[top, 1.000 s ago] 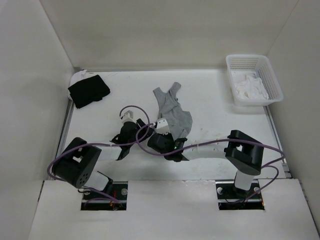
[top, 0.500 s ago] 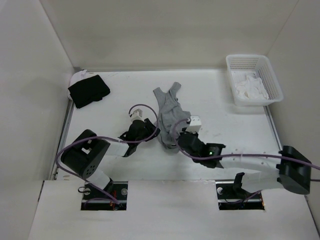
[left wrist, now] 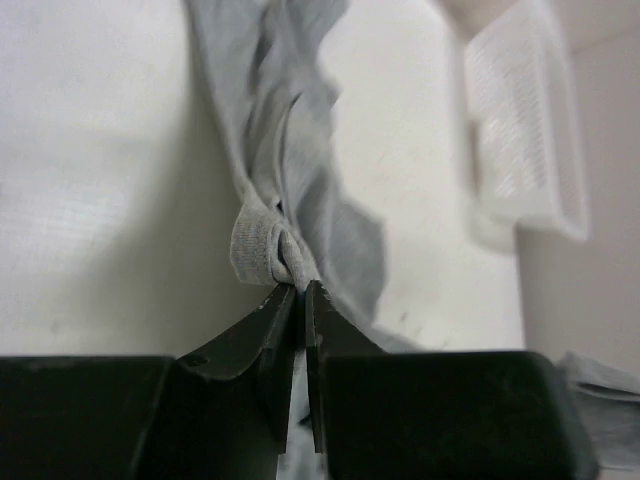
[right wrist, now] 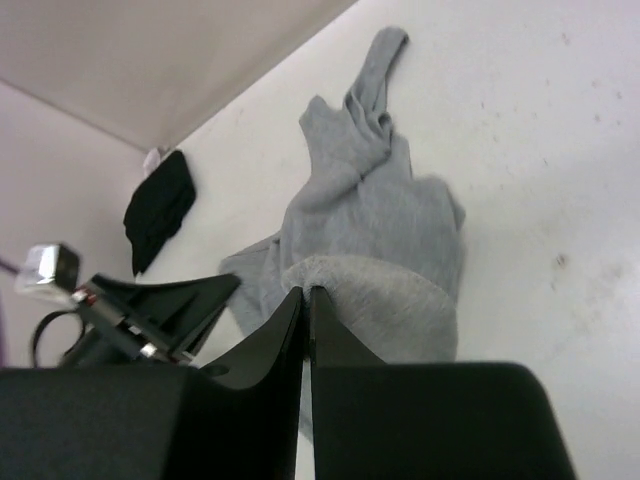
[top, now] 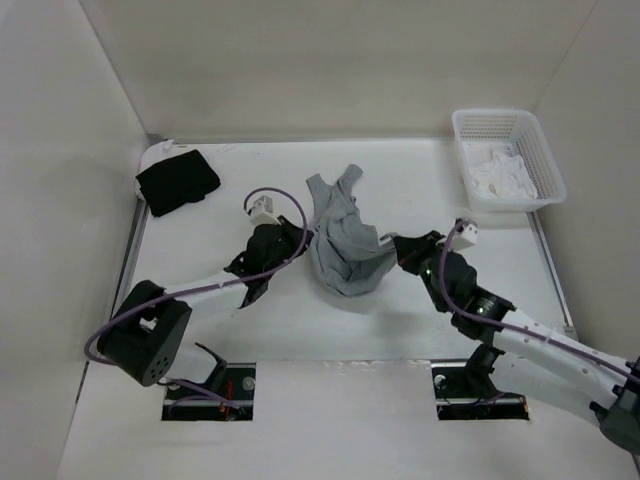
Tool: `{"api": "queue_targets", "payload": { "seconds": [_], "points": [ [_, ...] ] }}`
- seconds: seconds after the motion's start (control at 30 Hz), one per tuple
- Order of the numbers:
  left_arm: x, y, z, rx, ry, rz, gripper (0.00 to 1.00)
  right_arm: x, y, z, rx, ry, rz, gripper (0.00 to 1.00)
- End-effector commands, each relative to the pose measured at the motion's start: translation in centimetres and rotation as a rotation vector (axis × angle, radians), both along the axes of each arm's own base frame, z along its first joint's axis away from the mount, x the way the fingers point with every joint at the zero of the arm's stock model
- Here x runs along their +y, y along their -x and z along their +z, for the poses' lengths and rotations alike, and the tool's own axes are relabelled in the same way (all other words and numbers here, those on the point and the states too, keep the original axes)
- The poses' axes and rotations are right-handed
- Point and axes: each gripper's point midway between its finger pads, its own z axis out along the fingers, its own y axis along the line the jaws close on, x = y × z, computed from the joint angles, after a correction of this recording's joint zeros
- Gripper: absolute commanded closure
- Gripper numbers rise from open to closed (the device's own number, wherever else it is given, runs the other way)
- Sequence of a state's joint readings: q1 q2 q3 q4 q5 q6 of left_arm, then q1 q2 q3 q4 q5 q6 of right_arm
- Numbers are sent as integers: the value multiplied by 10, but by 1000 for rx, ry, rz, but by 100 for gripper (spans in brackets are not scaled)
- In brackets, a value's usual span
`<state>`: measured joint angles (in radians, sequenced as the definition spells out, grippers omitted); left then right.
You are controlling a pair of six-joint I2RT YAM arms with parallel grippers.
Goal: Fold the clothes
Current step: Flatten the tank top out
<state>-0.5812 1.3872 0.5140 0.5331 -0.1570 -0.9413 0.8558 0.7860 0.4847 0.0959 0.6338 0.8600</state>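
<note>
1. The bench (top: 430, 180) carries everything but the raised body of the grey top. A basket (top: 497, 114) holding a white cloth (top: 505, 172) sits well beyond and outward of the right fingers (top: 392, 250). A black cloth (top: 178, 180) lies well beyond and outward of the left fingers (top: 304, 243) (neither cloth is part of the job).
2. The clothes (top: 343, 245), one plain grey sleeveless top, hang crumpled directly between the two sets of fingers. Its long axis runs from the bunched body, level with the fingertips, out to the straps beyond them. That is crosswise to the line joining the two pinches.
3. The left fingers are clenched on a small rolled bit of edge at the garment's left side. In the left wrist view the cloth trails straight ahead of the tips and off to their right.
4. The right fingers are clenched on a rounded fold at the garment's right side. The rest of the top lies ahead of those tips, with the straps farthest off.
5. Neither arm is nearer, since both already grip the garment. With the cloth between the pinches, drawing them apart would likely spread the top across its width. The left bite looks thin and could slip.
</note>
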Motion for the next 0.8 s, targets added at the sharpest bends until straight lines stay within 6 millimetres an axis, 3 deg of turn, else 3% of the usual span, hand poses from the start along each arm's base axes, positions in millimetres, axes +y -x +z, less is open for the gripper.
{"api": "queue_targets", "payload": {
  "seconds": [0.0, 0.03, 0.1, 0.13, 0.2, 0.27, 0.33, 0.37, 0.43, 0.47, 0.5, 0.53, 0.6, 0.7, 0.77],
  "points": [
    [10, -53, 105, -242, 56, 119, 94, 29, -58, 112, -218, -132, 82, 96],
    [12, -57, 110, -253, 56, 131, 94, 30, -63, 120, -231, -134, 82, 96],
    [21, -77, 140, -308, 59, 169, 95, 37, -81, 180, -319, -155, 108, 96],
    [28, -85, 165, -345, 78, 181, 95, 38, -82, 215, -374, -173, 125, 96],
    [49, -88, 216, -425, 117, 210, 95, 34, -71, 263, -449, -201, 142, 96],
    [65, -82, 247, -480, 135, 236, 95, 29, -61, 283, -481, -218, 148, 96],
    [89, -63, 286, -557, 138, 277, 94, 22, -46, 290, -491, -232, 163, 95],
    [91, -61, 288, -562, 137, 280, 94, 20, -42, 287, -484, -236, 168, 95],
    [102, -42, 278, -562, 117, 304, 93, 20, -32, 245, -394, -260, 187, 95],
    [106, -35, 260, -534, 112, 317, 92, 19, -31, 232, -364, -269, 185, 96],
    [107, -29, 237, -496, 97, 323, 91, 20, -28, 198, -284, -303, 187, 96],
    [106, -26, 224, -471, 89, 325, 91, 18, -28, 182, -250, -319, 181, 96],
    [109, -14, 164, -365, 35, 334, 89, 12, -22, 125, -134, -366, 171, 97],
    [121, 16, 75, -192, -9, 341, 83, 23, 17, 14, 143, -399, 230, 93],
    [136, 27, 45, -116, -24, 375, 80, 34, 50, -44, 310, -384, 269, 90]
  ]
}}
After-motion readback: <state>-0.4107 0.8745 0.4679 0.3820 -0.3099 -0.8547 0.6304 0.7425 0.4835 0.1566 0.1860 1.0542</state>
